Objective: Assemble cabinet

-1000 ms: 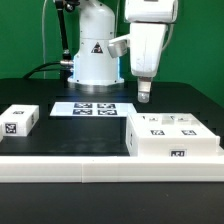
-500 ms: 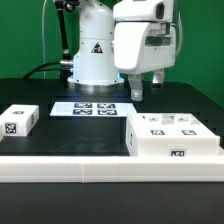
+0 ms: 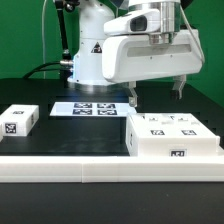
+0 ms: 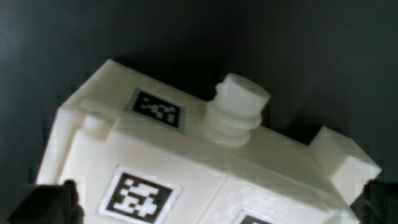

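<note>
Far on the exterior view's left you have a small panel (image 3: 22, 120), one tag facing the camera. It lies on the worktop (image 3: 90, 135), close beside another white piece at the picture's left edge. Next is the marker board (image 3: 92, 108), flat, in front of the robot base (image 3: 95, 55).

Then the tool (image 3: 156, 97): released, fingers (image 3: 131, 96) spread wide, nothing between them. It hangs over the body (image 3: 172, 138), which sits on the worktop at the exterior view's right, near the marker board's corner. Tool and body are apart; you can see a gap between the fingertips and the body's top. One finger is about over the body's left edge and the other is past its middle, so the tool spans the left and centre part, toward the rear. The body has several tags on top and one on the front.

In the wrist view the body (image 4: 196, 160) is right under the camera, with two tags clear. A short round peg (image 4: 238, 100) sticks out of one face. A dark finger (image 4: 50, 205) shows at the picture's edge; you cannot tell whether it touches the body.
</note>
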